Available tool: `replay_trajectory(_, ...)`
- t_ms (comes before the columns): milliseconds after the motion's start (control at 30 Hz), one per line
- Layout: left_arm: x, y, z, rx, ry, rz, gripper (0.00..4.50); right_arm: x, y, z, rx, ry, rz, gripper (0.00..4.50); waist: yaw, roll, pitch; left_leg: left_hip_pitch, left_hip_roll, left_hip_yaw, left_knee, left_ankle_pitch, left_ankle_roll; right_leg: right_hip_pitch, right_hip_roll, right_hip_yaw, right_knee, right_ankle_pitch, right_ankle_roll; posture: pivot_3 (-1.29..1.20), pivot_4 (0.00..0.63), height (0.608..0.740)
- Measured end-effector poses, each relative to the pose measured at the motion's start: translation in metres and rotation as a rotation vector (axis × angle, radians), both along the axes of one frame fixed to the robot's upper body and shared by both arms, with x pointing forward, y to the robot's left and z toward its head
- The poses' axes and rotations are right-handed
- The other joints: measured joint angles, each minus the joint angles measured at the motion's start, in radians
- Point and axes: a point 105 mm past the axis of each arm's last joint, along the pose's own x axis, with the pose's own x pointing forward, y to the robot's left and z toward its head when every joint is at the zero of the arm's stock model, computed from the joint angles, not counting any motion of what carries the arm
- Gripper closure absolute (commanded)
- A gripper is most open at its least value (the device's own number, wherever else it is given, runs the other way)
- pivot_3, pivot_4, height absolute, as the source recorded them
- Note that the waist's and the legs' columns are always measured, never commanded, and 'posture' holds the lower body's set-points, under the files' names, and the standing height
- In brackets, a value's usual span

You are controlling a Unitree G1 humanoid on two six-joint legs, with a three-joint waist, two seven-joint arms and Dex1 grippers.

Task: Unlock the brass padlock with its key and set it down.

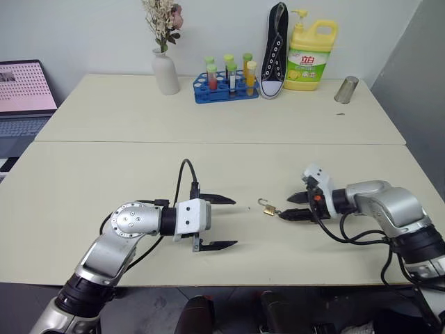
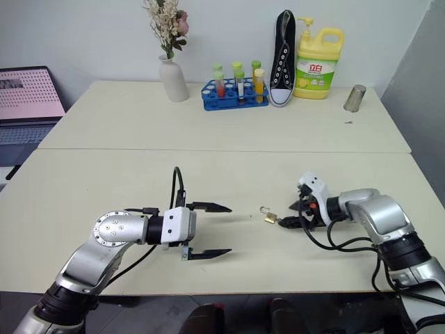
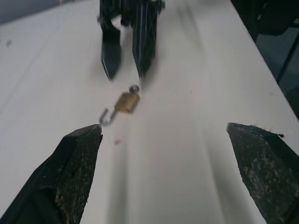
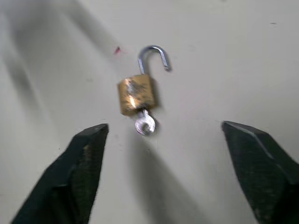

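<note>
Both claws stand wide open and empty, left claw and right claw flanking the brass padlock, which lies on the bench with shackle sprung and the key inserted, so the task looks essentially done.

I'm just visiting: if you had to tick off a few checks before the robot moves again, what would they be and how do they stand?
1. Padlock unlocked: ok, its shackle stands swung open.
2. Key in the lock: ok, it sticks out of the padlock's bottom.
3. Padlock set down on the table: ok, it lies there, free of both hands.
4. Right hand let go: ok, open, just beside the padlock.
5. Left hand let go: ok, open and holding nothing.
6. Far things out of the way: ok, all stand at the back.
</note>
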Motion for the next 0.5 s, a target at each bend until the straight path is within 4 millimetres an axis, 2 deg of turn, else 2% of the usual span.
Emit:
replay_trajectory(133, -0.001, 0.007, -0.006, 0.024, 0.032, 0.056, 0.0, -0.011, -0.003, 0.007, 0.027, -0.112, 0.046, 0.02, 0.0, 0.0, 0.0, 0.0, 0.0, 0.0, 0.0, 0.0, 0.0, 0.0, 0.0, 0.0, 0.0, 0.0, 0.0, 0.0, 0.15, 0.74)
replay_trajectory(333, -0.001, 0.013, 0.002, -0.008, 0.067, 0.077, 0.0, -0.034, -0.001, 0.024, 0.032, -0.318, 0.175, 0.02, 0.001, 0.0, 0.0, 0.0, 0.0, 0.0, 0.0, 0.0, 0.0, 0.0, 0.0, 0.0, 0.0, 0.0, 0.0, 0.0, 0.15, 0.74)
replay_trajectory(500, -0.006, 0.014, 0.002, -0.01, 0.114, 0.054, 0.0, -0.041, -0.001, 0.023, 0.03, -0.343, 0.198, 0.02, 0.001, 0.0, 0.0, 0.001, 0.0, 0.0, 0.0, 0.0, 0.0, 0.0, 0.0, 0.0, 0.001, 0.0, 0.0, 0.0, 0.15, 0.74)
